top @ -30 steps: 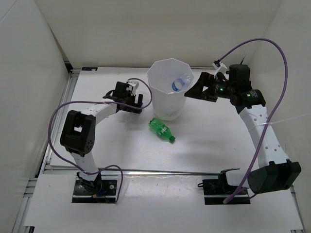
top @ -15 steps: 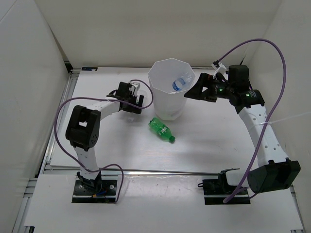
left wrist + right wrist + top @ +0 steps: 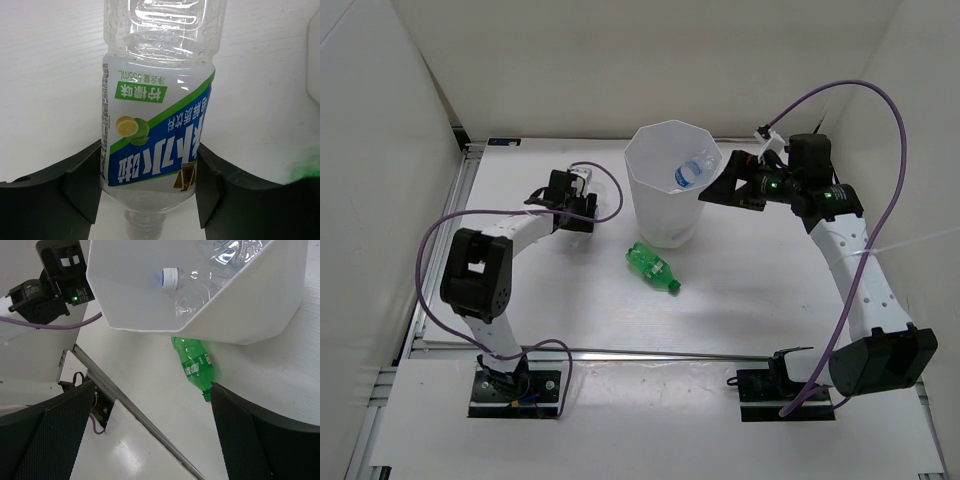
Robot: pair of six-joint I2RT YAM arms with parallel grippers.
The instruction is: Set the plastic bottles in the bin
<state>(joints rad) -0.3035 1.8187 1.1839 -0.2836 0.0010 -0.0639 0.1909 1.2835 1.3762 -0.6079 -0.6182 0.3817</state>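
Observation:
A clear plastic bottle [image 3: 155, 125] with a blue, green and white label lies on the table left of the bin. My left gripper [image 3: 150, 187] is shut on it, with a black pad against each side near the neck. From above, this gripper [image 3: 576, 203] hides most of that bottle. The tall white bin [image 3: 665, 225] holds clear bottles, one with a blue label [image 3: 692, 172] and one white-capped [image 3: 170, 277]. A green bottle [image 3: 653, 267] lies on the table in front of the bin. My right gripper [image 3: 725, 186] hangs open and empty at the bin's right rim.
White walls enclose the table on the left, back and right. A metal rail [image 3: 650, 352] runs along the near edge in front of the arm bases. Purple cables loop off both arms. The left arm's wrist [image 3: 55, 280] shows beyond the bin [image 3: 250, 305] in the right wrist view.
The left gripper's jaws have come together onto the clear bottle, and that wrist has shifted slightly left. The right arm, the bin and the green bottle have not moved.

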